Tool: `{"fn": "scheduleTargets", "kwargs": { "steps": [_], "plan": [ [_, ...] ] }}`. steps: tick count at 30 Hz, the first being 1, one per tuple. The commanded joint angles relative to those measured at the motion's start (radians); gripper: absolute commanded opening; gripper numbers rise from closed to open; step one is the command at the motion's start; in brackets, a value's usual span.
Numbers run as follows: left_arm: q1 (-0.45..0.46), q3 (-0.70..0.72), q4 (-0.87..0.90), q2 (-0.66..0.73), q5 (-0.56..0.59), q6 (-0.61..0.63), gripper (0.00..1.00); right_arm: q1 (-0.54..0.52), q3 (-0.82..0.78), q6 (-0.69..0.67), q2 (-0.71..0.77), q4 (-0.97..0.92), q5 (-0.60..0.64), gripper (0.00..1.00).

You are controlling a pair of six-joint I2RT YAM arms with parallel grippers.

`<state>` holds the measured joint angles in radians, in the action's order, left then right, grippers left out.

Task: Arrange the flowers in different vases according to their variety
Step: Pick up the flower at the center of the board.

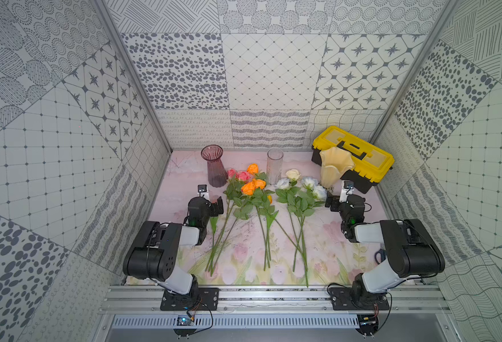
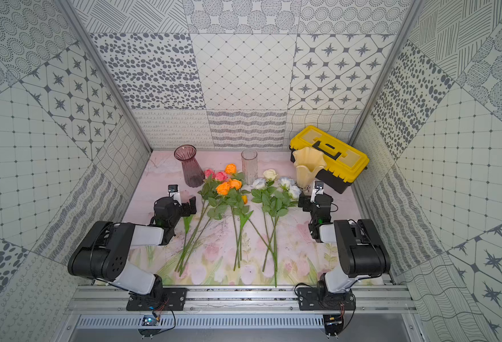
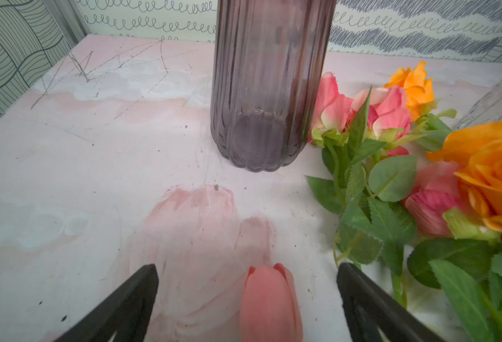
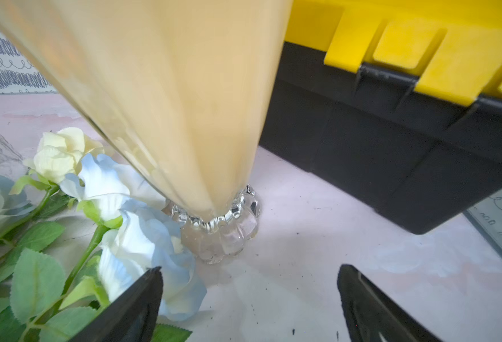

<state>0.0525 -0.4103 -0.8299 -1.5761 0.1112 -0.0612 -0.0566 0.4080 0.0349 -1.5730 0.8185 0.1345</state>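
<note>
Three vases stand at the back: a purple ribbed one, a clear cylinder and a cream ruffled one. The flowers lie in groups on the cloth in both top views: pink roses, orange roses and white and pale-blue roses. My left gripper is open, with a pink tulip bud lying between its fingers, untouched. My right gripper is open near the cream vase's clear foot, beside a blue-white rose.
A yellow and black toolbox stands at the back right, right behind the cream vase. Long green stems run toward the table's front edge. Patterned walls close in the back and both sides.
</note>
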Motion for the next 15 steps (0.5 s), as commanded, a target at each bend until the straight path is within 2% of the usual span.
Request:
{"fn": "scheduleTargets", "kwargs": {
  "steps": [1, 15],
  "plan": [
    [-0.005, 0.000, -0.014, 0.004, -0.005, -0.012, 0.99, 0.000, -0.006, 0.004, 0.022, 0.034, -0.006, 0.97],
    [-0.005, 0.001, -0.012, 0.005, -0.007, -0.012, 0.99, 0.003, -0.004, 0.005, 0.021, 0.031, -0.014, 0.97]
  ]
}}
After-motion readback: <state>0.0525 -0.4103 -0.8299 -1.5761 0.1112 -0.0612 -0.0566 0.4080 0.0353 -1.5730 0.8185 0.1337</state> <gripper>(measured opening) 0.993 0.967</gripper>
